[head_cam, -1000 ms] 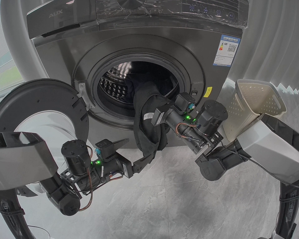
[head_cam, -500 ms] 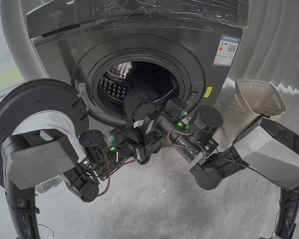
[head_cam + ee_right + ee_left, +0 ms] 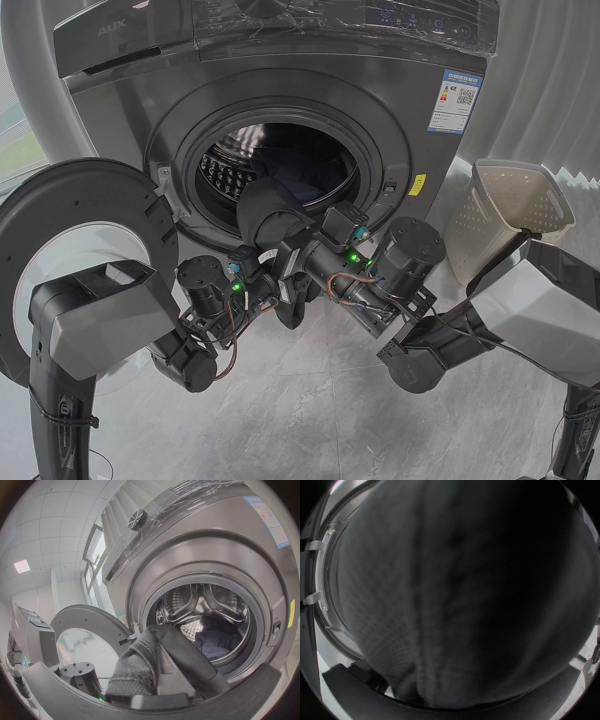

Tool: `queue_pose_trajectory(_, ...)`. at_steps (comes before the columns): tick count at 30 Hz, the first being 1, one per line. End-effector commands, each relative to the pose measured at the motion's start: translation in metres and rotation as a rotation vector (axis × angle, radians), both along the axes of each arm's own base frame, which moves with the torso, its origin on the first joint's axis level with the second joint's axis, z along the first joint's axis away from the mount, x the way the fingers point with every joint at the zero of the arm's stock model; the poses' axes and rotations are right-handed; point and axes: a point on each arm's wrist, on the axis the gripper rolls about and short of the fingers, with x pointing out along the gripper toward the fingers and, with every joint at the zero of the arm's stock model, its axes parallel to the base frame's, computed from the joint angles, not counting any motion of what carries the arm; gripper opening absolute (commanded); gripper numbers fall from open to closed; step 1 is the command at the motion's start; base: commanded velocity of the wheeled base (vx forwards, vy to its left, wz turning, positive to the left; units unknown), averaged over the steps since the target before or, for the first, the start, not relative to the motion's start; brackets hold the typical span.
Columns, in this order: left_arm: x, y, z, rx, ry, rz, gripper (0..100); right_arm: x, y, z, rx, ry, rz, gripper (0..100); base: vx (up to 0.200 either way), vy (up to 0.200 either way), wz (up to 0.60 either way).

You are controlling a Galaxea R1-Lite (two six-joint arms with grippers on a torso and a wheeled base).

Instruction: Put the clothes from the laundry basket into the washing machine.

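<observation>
Over right gripper (image 3: 153,661), pinched black garment (image 3: 187,658) bunches.

You have grey marble-look floor tiles (image 3: 325,406) underfoot — a pale pleated curtain (image 3: 544,94) hangs along the floor's far right edge. Overhead you see a tiled ceiling (image 3: 47,520) with one lit panel (image 3: 22,566).

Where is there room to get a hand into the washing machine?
The upper half of the drum is open, between the door seal top and the black garment. Bare floor lies between the open door and laundry basket. The lower rim is crowded: garment, left gripper and right gripper bunch there.
</observation>
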Motion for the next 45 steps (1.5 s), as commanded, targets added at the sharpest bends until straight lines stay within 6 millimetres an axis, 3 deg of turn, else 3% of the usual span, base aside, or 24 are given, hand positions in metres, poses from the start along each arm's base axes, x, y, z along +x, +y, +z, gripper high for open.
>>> queue_pose_trajectory(1, 0.006, -0.002, -0.007, -0.003, 0.004, 0.021, 100, -0.003, 0.0, 0.004, 0.008, -0.005, 0.004, 0, 0.0, 0.0, 0.0)
queue_pose_trajectory(3, 0.009, -0.003, -0.005, -0.02, -0.003, 0.043, 100, -0.003, -0.001, 0.004, 0.008, -0.004, 0.001, 0, 0.0, 0.0, 0.0)
queue_pose_trajectory(4, 0.012, -0.004, -0.004, -0.039, -0.004, 0.056, 0, -0.003, -0.001, 0.004, 0.007, -0.002, 0.001, 0, 0.0, 0.0, 0.0)
queue_pose_trajectory(12, 0.014, -0.001, 0.004, -0.073, -0.016, 0.091, 0, 0.002, -0.008, 0.008, 0.026, 0.001, -0.014, 0, 0.0, 0.0, 0.0)
queue_pose_trajectory(27, -0.008, 0.014, 0.043, -0.099, -0.051, 0.093, 0, 0.042, -0.054, 0.007, 0.051, 0.024, -0.179, 0, 0.0, 0.0, 0.0)
queue_pose_trajectory(35, -0.024, 0.017, 0.061, -0.112, -0.071, 0.081, 0, 0.044, -0.056, 0.004, 0.047, 0.03, -0.185, 0, 0.0, 0.0, 0.0)
queue_pose_trajectory(42, -0.031, 0.021, 0.063, -0.105, -0.061, 0.082, 0, 0.041, -0.051, 0.003, 0.043, 0.032, -0.17, 0, 0.0, 0.0, 0.0)
queue_pose_trajectory(43, -0.032, 0.022, 0.064, -0.105, -0.061, 0.08, 0, 0.04, -0.051, 0.005, 0.045, 0.031, -0.168, 100, 0.0, 0.0, 0.0)
queue_pose_trajectory(45, -0.035, 0.023, 0.066, -0.105, -0.064, 0.081, 0, 0.038, -0.051, 0.007, 0.05, 0.031, -0.165, 100, 0.0, 0.0, 0.0)
